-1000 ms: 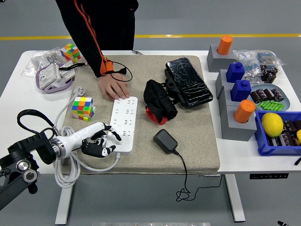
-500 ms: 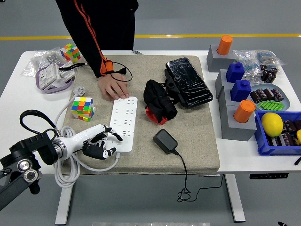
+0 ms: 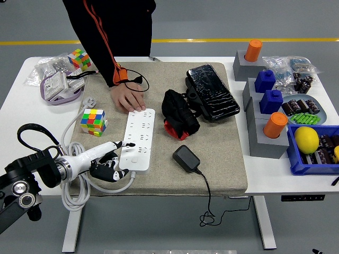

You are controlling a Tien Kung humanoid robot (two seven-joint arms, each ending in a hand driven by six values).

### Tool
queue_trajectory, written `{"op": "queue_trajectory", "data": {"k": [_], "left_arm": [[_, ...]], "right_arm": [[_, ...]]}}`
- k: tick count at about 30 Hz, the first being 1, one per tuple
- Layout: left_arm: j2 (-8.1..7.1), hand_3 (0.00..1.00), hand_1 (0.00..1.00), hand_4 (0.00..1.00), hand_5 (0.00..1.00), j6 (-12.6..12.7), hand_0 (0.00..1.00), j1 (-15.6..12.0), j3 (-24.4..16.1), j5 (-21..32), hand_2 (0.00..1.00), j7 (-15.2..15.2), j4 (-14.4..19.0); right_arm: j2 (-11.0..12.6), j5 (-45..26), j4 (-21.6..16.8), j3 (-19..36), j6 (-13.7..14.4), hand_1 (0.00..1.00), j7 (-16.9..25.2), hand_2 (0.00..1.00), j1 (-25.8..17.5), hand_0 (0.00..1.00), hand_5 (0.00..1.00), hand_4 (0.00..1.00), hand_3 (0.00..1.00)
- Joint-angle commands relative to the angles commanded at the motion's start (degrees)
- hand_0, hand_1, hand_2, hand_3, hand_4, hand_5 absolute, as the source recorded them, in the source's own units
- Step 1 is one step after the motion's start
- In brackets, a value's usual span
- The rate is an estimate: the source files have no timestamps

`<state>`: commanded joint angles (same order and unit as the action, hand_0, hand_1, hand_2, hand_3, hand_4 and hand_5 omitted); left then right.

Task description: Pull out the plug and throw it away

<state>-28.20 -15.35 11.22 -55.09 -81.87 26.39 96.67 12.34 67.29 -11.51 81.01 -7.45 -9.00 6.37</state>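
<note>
Near edge, left: left hand (image 3: pixel 108 159) sits at the near-left corner of the white power strip (image 3: pixel 137 139), fingers curled, holding nothing I can confirm. Black plug/adapter (image 3: pixel 186 158) lies loose on the gray mat (image 3: pixel 222 148), just right of strip. Farther back, person's hand (image 3: pixel 128 99) presses the strip's far end on the tabletop (image 3: pixel 16 100); right hand not visible.

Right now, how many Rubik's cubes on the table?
2. One Rubik's cube sits at the far left, beside the bagged parts. The other is on the mat's left edge, left of the white power strip. None looks hidden.
</note>
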Motion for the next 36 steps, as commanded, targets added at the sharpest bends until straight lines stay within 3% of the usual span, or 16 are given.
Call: {"op": "queue_trajectory", "data": {"k": [4, 15, 25, 36], "left_arm": [[-0.53, 0.994, 0.071, 0.587, 0.002, -1.1, 0.066, -0.3, -0.1, 0.8, 0.139, 1.8, 1.0], [-0.70, 0.950, 0.073, 0.586, 0.002, -1.8, 0.066, -0.6, 0.4, 1.1, 0.141, 2.9, 1.9], [-0.20, 0.938, 0.071, 0.584, 0.002, -1.8, 0.064, 0.0, 1.7, 0.7, 0.141, 2.8, -0.4], [-0.90, 0.929, 0.072, 0.573, 0.002, -1.8, 0.063, -0.3, 0.8, 1.2, 0.143, 2.8, 2.1]], "right_arm": [[0.0, 0.1, 0.1, 0.2, 0.0, 0.626, 0.0, 0.618, -0.1, 0.634, 0.457, 0.990, 0.572], [-0.1, -0.1, 0.0, -0.1, 0.0, 0.626, 0.0, 0.619, -0.1, 0.632, 0.456, 0.990, 0.572], [-0.1, 0.0, 0.1, 0.0, 0.0, 0.626, 0.0, 0.618, 0.0, 0.632, 0.457, 0.990, 0.572], [-0.1, 0.1, 0.1, 0.1, 0.0, 0.626, -0.1, 0.618, -0.1, 0.632, 0.456, 0.990, 0.573]]}}
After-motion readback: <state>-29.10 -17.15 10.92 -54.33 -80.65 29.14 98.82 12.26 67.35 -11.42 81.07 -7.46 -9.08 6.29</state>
